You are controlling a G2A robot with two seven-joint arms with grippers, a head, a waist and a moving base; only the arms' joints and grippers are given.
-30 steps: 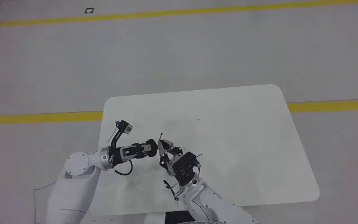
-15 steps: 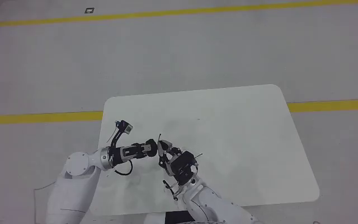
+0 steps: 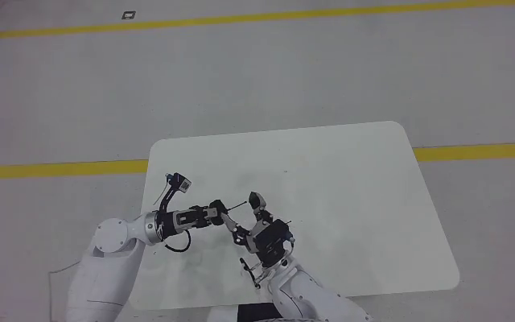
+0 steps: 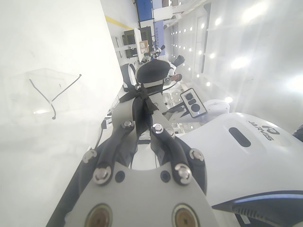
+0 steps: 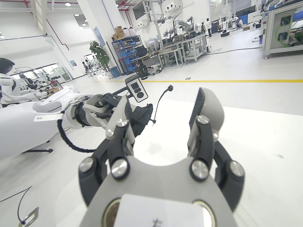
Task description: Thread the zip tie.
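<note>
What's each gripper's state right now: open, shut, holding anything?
Left gripper: shut on the zip tie.
Right gripper: open, holding nothing.

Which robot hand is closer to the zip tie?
Left. The left gripper is shut on one end of the zip tie, so it is touching it. The right gripper is open near the tie's free end and is not holding it.

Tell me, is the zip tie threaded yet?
Yes, it seems. Done: the left gripper is shut on the zip tie and holds it up. In hand: the right gripper is open beside it, empty. Left: I see no closed loop, but its end is likely threaded.
</note>
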